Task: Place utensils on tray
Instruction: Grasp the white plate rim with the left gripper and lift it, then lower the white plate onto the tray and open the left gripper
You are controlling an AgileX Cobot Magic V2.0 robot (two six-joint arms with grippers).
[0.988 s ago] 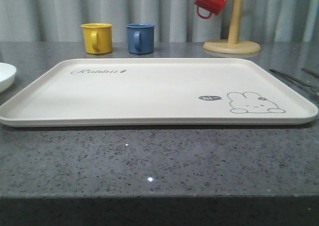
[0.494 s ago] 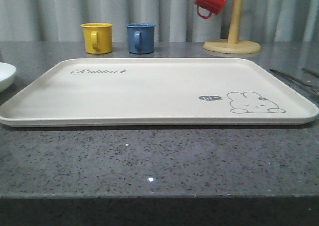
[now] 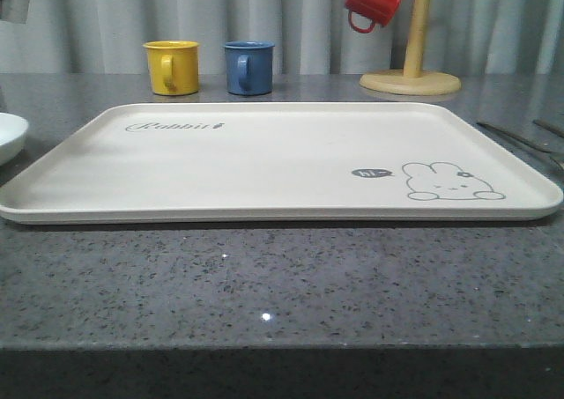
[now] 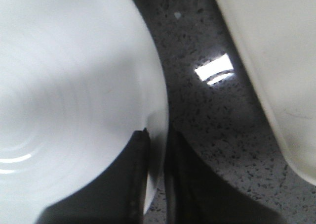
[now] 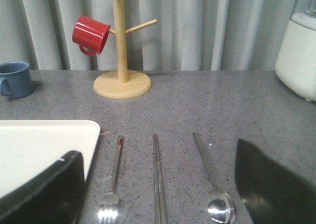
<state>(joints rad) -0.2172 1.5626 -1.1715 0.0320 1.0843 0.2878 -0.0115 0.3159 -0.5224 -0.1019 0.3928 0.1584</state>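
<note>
1. Tray point(image 3: 264, 161): big flat cream rectangle w/ rounded corners & low rim, lying level on the grey worktop point(image 3: 264, 284). "Rabbit" script at its far left, grey rabbit drawing + "hi" bubble near right. Nothing on it.
2. Fork point(image 5: 112, 184): slim silver, four tines, flat on worktop just beside tray's right edge.
3. Chopsticks point(image 5: 157, 179): flat straight pair, side by side, between fork & spoon.
4. Spoon point(image 5: 212, 184): long handle, angled slightly, furthest from tray.

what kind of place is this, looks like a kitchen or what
Likely a kitchen counter or a mock-up of one: a speckled grey stone worktop, a wooden mug tree holding a red mug, and cutlery laid out beside a serving tray.
</note>
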